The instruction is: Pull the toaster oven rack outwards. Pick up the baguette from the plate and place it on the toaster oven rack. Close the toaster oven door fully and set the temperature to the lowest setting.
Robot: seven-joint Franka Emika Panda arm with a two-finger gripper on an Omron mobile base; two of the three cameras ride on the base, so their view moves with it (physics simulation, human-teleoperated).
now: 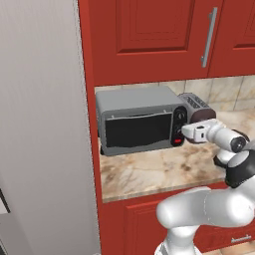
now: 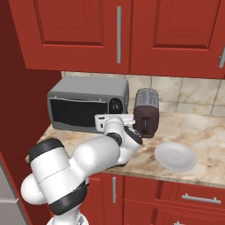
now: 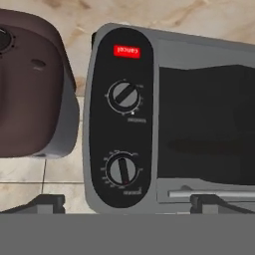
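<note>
Two-finger gripper [image 3: 127, 203] is spread wide, empty, held just before the control panel at the right of the grey metal toaster oven [image 1: 137, 102]. Dark glass door [image 1: 138, 130] is shut.

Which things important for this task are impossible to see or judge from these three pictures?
- Rack and baguette: the dark glass door of the toaster oven hides the inside; the plate is bare.
- Knob markings: too small in the hand view.
- Open tool: tips cut by the bottom edge; it is small in the right base view.
</note>
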